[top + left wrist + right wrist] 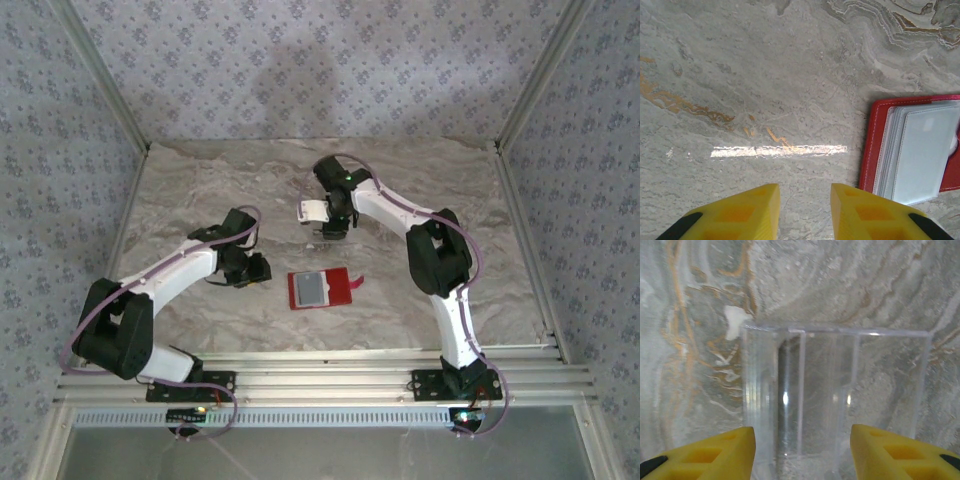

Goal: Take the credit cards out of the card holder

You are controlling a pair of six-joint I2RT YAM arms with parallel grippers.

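Note:
The red card holder (342, 288) lies open and flat at the table's middle, its pale grey pockets (310, 289) facing up. In the left wrist view the card holder (878, 150) sits right of my left gripper (805, 192), whose fingers stand apart over bare table. That left gripper (256, 271) rests just left of the holder. My right gripper (334, 228) is farther back, open, its fingers either side of a clear plastic stand (835, 390). Whether cards sit in the holder's pockets (925, 145) I cannot tell.
The table is marbled grey stone (200, 190), walled on three sides by patterned panels. An aluminium rail (330, 362) runs along the near edge by the arm bases. Open room lies at the back and far right.

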